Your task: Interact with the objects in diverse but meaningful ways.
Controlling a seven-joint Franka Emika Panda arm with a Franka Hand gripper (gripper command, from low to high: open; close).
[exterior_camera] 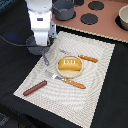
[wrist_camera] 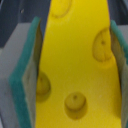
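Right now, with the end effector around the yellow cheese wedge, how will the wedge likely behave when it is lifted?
The cheese wedge looks like smooth moulded plastic, so probably stiff and light. Its glossy faces may slip against the pads. Its sides taper between them, so it might squeeze out or tilt under pressure.

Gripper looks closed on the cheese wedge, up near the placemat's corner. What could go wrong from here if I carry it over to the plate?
1. The cheese wedge sits between the fingers by its smooth sloping faces, so it may slip or twist out mid-carry.
2. The bread loaf already fills the plate; a wedge set there could roll off or nudge the loaf.
3. The fork and knife flank the plate, so a low approach by the gripper may knock them.
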